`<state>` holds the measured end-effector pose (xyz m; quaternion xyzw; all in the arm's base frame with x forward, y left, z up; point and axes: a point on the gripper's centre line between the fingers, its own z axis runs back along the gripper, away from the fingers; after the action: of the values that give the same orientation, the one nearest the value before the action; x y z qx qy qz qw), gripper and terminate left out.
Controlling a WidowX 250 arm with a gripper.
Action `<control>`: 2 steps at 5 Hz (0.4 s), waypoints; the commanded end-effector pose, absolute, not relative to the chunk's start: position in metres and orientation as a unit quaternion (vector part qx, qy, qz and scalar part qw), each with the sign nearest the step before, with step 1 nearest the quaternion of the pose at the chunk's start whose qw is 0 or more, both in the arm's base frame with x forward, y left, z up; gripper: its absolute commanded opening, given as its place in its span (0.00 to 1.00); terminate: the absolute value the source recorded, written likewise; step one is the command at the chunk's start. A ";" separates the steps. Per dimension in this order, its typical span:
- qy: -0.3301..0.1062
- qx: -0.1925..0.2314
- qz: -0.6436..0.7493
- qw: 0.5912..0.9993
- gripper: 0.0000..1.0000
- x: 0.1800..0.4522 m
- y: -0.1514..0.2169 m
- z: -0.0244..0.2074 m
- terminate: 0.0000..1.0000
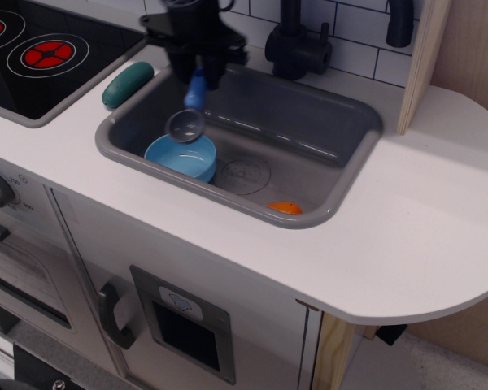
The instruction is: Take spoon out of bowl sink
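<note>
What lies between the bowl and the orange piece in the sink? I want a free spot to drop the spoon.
In the observation.image view, only bare sink floor with the round drain disc lies between the bowl and the orange piece.
</note>
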<state>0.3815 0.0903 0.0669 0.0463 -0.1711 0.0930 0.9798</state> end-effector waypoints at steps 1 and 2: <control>-0.190 0.075 0.257 0.945 0.00 0.414 0.066 0.083 0.00; -0.186 0.093 0.308 0.929 0.00 0.417 0.057 0.069 0.00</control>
<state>0.3994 0.0479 0.0430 0.1023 -0.1528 0.3063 0.9340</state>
